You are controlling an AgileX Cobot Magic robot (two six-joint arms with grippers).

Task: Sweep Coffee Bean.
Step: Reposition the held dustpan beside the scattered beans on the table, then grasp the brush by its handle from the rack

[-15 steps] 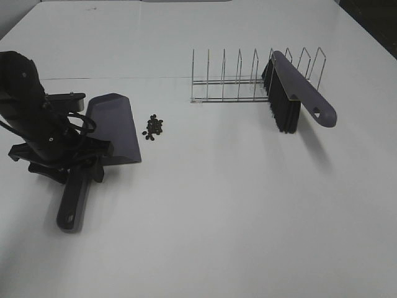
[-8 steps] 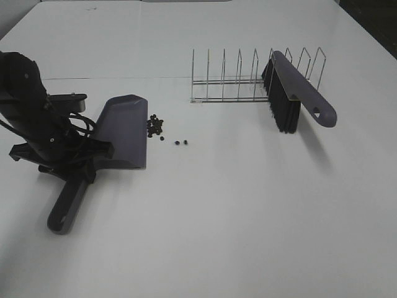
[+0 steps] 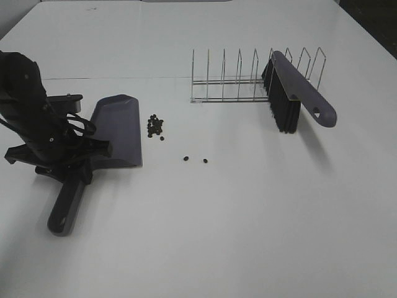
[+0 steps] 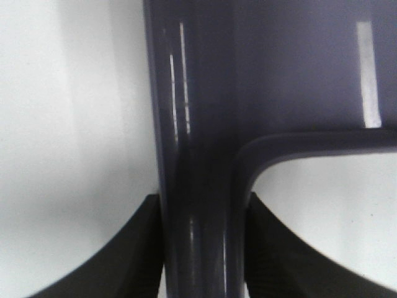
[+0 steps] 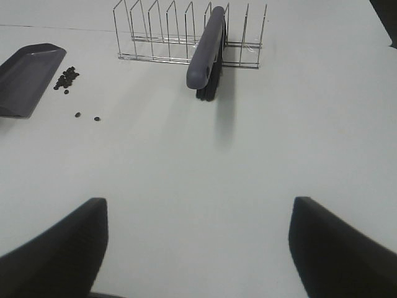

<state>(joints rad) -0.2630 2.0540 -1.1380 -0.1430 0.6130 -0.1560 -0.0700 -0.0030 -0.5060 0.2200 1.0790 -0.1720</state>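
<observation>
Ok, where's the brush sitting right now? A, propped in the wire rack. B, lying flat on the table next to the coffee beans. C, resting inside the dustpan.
A: the brush stands bristles down in a slot of the wire rack, with its handle sticking out toward the front.

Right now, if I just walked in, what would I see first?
The big black left gripper, at the left of the white table, is clamped on the handle of a grey dustpan. Beside the dustpan's open edge sits a little heap of dark coffee beans, with two loose beans lying apart, nearer the middle. Farther back on the right, a grey brush with black bristles leans in a wire rack.
</observation>
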